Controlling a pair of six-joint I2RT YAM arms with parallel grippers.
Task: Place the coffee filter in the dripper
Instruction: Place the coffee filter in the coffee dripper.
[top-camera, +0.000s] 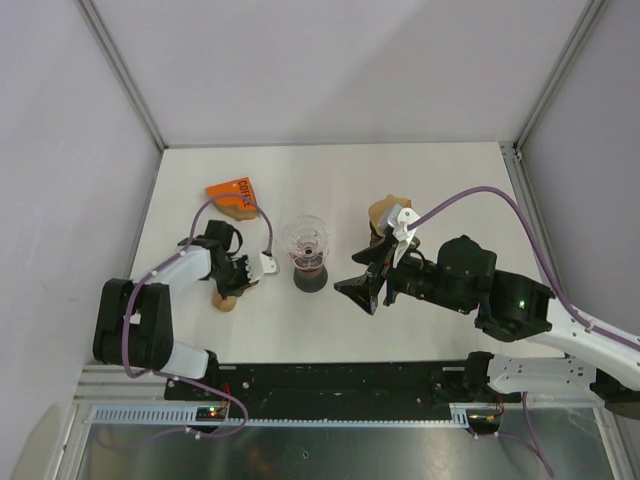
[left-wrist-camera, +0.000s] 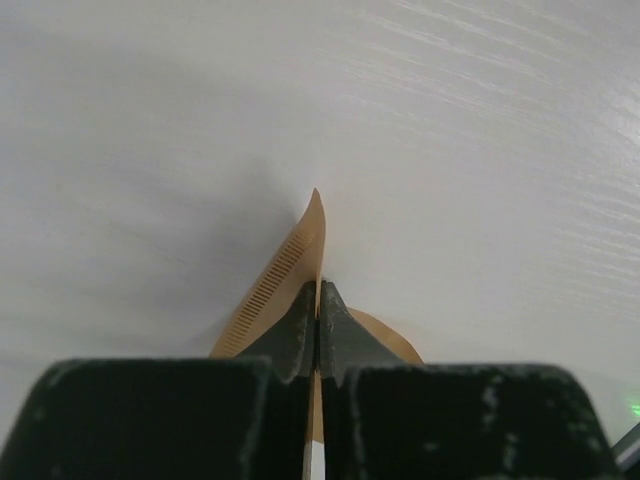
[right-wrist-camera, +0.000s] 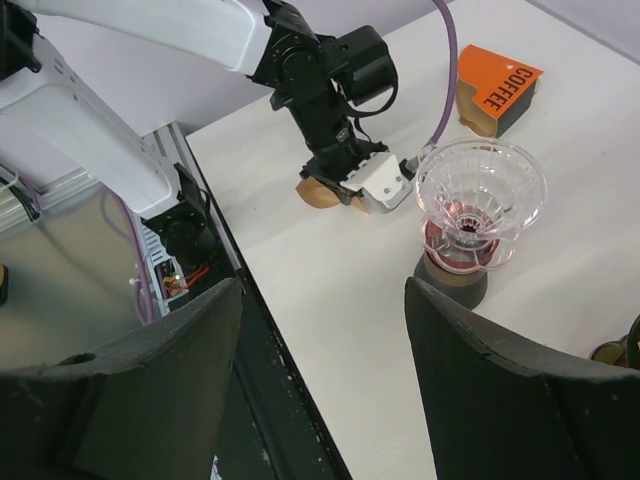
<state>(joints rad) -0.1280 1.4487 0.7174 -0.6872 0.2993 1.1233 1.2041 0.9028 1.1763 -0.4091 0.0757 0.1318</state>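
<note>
The left gripper (left-wrist-camera: 318, 290) is clamped on the brown filter (left-wrist-camera: 290, 262), held edge-on with its tip pointing straight outward. The right gripper (right-wrist-camera: 322, 290) stands apart; the orange box (right-wrist-camera: 497, 85) reads "COFFEE".

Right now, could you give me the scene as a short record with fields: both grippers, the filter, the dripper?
left gripper: shut on the coffee filter
right gripper: open, holding nothing, right of the glass dripper
coffee filter: brown paper, pinched at its edge, outside the dripper
glass dripper: upright on its dark base, no filter inside
</note>
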